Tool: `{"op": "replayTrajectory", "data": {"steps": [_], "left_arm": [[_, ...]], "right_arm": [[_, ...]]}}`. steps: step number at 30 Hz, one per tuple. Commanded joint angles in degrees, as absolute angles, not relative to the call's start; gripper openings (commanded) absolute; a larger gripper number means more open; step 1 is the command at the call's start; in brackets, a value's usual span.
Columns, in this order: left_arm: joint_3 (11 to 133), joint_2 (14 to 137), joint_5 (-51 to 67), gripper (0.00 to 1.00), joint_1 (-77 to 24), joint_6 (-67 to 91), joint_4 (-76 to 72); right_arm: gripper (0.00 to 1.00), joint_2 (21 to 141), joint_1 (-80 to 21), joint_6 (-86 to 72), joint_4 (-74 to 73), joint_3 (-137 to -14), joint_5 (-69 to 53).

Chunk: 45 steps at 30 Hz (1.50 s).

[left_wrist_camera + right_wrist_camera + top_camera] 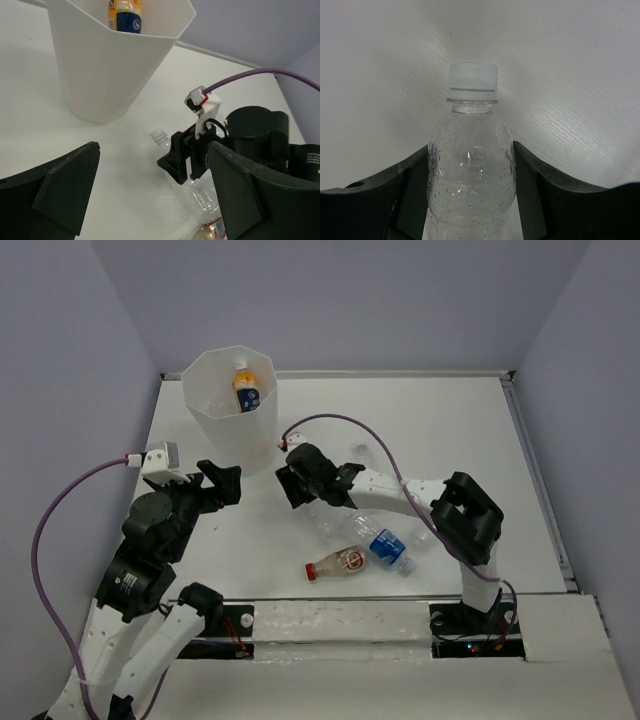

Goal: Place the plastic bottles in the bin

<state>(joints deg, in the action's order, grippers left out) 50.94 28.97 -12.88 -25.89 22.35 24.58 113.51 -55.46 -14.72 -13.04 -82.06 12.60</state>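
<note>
Right now the clear bottle (471, 175) is being pinched at its shoulder by the right gripper (471, 150), on the table (450, 440) just near-right of the bin (215, 430). The left gripper (222, 483) is being held wide, w/ nothing in it. Risk: thin plastic is being squeezed, so it could buckle & slip out mid-lift, or get clipped on the bin rim.
</note>
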Motion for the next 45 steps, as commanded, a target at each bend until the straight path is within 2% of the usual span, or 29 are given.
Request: {"op": "replayTrajectory", "data": {"steps": [1,5,8,11,12,18,22,25,28,30,31,32,34,35,38,40,45], "left_arm": [[47.91,24.54,-14.15,0.99,-25.93,23.46,21.99],[42.29,19.43,-14.94,0.98,-25.84,23.82,17.32],[39.12,17.49,-17.49,0.98,-25.75,24.26,16.35],[39.03,16.61,-16.00,0.98,-25.84,23.73,15.56],[38.59,16.26,-15.74,0.98,-25.75,23.47,15.03],[38.23,17.14,-13.89,0.98,-25.75,22.41,14.33],[38.06,16.53,-13.53,0.98,-26.19,22.24,14.15],[38.06,16.26,-14.15,0.98,-27.07,22.41,14.41],[38.14,16.44,-14.06,0.98,-27.77,22.41,14.41],[38.06,16.61,-14.15,0.98,-27.77,22.33,14.33],[38.14,16.87,-14.15,0.98,-27.86,22.24,14.24],[38.14,17.14,-14.06,0.98,-27.95,22.24,14.24],[38.14,17.49,-13.89,0.98,-27.86,22.24,14.33],[38.14,18.01,-13.80,0.99,-27.86,22.24,14.33],[38.32,19.15,-13.19,0.98,-27.86,22.32,14.33],[38.41,19.77,-12.92,0.99,-27.69,22.24,14.24],[38.41,23.11,-10.29,0.99,-27.69,24.52,13.36]], "right_arm": [[0.44,101.12,-56.25,-13.45,-8.80,-84.20,12.67],[0.42,93.08,-56.25,-11.43,-3.18,-86.56,10.29],[0.42,95.87,-56.25,-5.83,-0.97,-97.61,9.58],[0.41,102.74,-56.25,-1.51,-0.70,-109.56,11.16],[0.41,108.05,-56.25,1.73,-0.01,-117.87,11.60],[0.38,128.54,-56.25,11.32,15.51,-146.02,12.49],[0.37,134.02,-55.11,14.86,34.12,-146.17,10.39],[0.37,138.58,-53.18,12.13,41.63,-148.43,6.78],[0.37,144.82,-50.90,9.68,39.65,-155.72,5.80],[0.37,144.06,-50.11,6.35,40.25,-152.95,5.71],[0.39,141.62,-50.10,5.72,41.04,-146.67,5.54],[0.50,140.63,-50.10,5.28,42.18,-144.34,5.36],[0.63,139.49,-50.10,4.57,40.53,-142.30,5.10],[0.76,139.05,-50.10,4.05,39.39,-141.69,5.18],[0.90,137.99,-50.10,2.99,35.60,-140.02,4.92],[0.94,135.63,-50.10,1.67,34.11,-136.87,4.92],[0.94,126.84,-50.10,0.53,33.40,-126.93,6.06]]}}
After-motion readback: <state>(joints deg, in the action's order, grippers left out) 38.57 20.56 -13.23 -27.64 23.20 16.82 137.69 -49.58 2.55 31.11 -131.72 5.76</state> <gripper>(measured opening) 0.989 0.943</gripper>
